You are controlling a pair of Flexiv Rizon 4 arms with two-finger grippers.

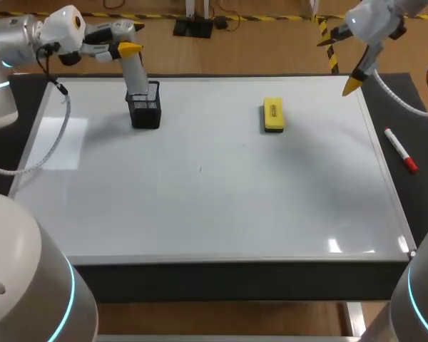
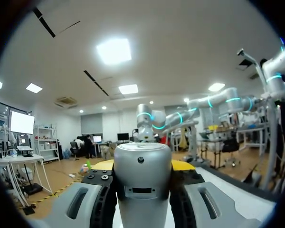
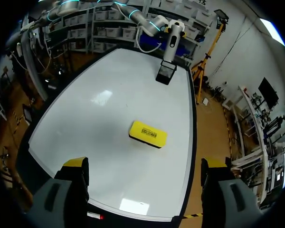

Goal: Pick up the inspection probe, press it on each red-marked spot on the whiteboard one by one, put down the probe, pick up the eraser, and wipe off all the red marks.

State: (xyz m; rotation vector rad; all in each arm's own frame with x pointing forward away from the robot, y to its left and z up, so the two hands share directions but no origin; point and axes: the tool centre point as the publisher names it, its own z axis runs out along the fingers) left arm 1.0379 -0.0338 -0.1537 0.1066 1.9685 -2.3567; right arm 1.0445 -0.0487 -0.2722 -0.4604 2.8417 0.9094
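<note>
- Left gripper (image 1: 131, 51), upper left of the head view: the fingers are closed in on the inspection probe (image 1: 136, 75) and appear to press it from both sides. The wrist view shows the silver body held between the pads.
- The probe's lower end stands in the black mesh holder (image 1: 145, 110), near the whiteboard's (image 1: 200, 214) far edge, left of centre.
- Right gripper (image 1: 354, 85), upper right of the frame: fingers spread wide, nothing held, above the board's far right corner.
- Eraser (image 1: 273, 115), yellow, lies flat on the board right of upper centre, untouched.
- No red marks can be made out on the board. One tiny speck near the centre is too small to judge.
- A red-capped marker (image 1: 400, 149) lies off the board's right edge.
- Judgement: the probe step is in hand at the holder. Next comes a straight vertical lift clear of the mesh, or a release.
</note>
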